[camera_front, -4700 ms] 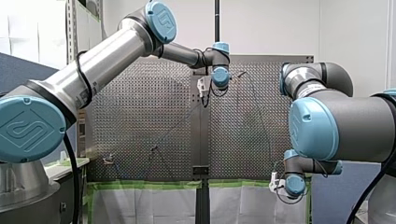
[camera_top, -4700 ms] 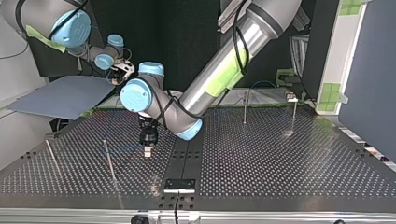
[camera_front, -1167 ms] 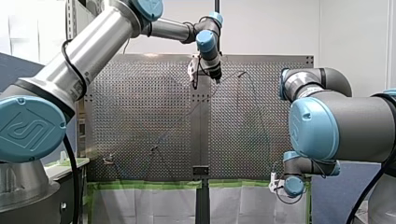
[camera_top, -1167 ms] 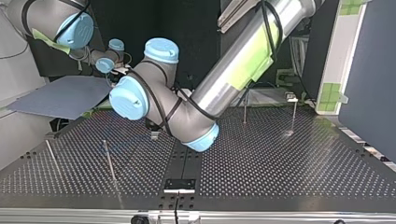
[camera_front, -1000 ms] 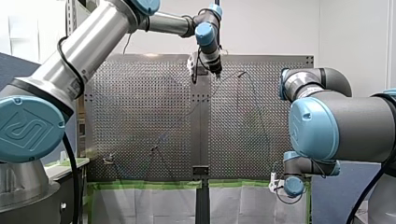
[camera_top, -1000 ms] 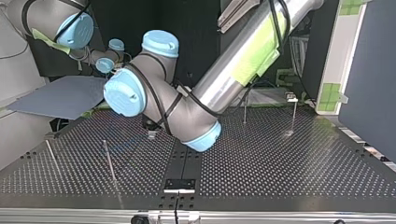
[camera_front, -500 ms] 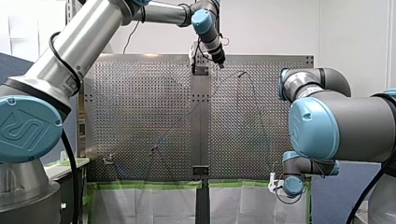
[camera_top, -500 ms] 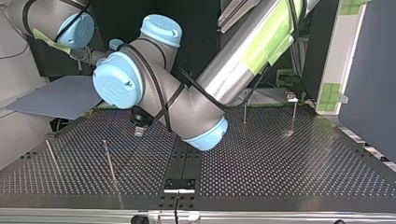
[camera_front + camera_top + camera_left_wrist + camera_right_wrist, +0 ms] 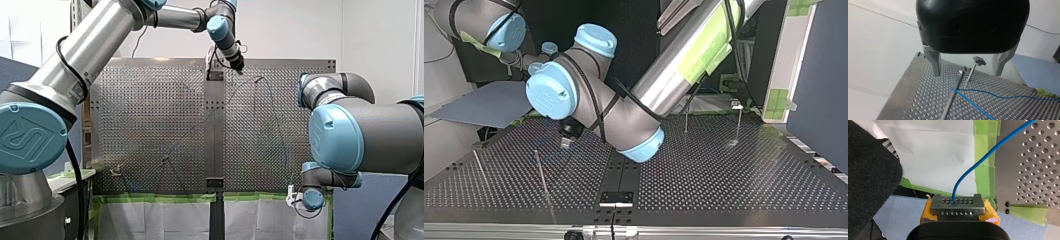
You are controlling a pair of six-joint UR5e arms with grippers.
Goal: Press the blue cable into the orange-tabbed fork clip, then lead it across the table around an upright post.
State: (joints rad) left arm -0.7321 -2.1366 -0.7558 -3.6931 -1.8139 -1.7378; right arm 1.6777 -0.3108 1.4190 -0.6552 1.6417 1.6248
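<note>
Nearest the arms, my right gripper [image 9: 958,204] is holding a grey metal block with holes between its yellow pads [image 9: 925,215], the blue cable coming out of the block. It is hanging just off the perforated table [image 9: 1038,175], well apart from the upright post [image 9: 954,96] and on the outer side of the green tape [image 9: 984,135] and white paper [image 9: 930,152] that are lining the table's edge. The cable is rising out of the block and curving over the tape onto the perforated surface. In the front view a thin line is running on across the table toward the post's side (too faint there to be followed along its whole length). In the left wrist view the cable is touching the upright post. Two blue runs are meeting at its shaft and both are leaving on the same side, lying low over the holes. Just beyond the post a shorter headed stalk [image 9: 978,60] is standing, apart from the cable. My left gripper [image 9: 967,74] is hovering above the post, black-bodied, its metal fingers [image 9: 935,62] spread wide. One finger is on either side of the post and stalk, touching neither and gripping nothing. In the top view this gripper is hanging clear of the table surface, and in the front view it is sitting close to the table's far edge.
</note>
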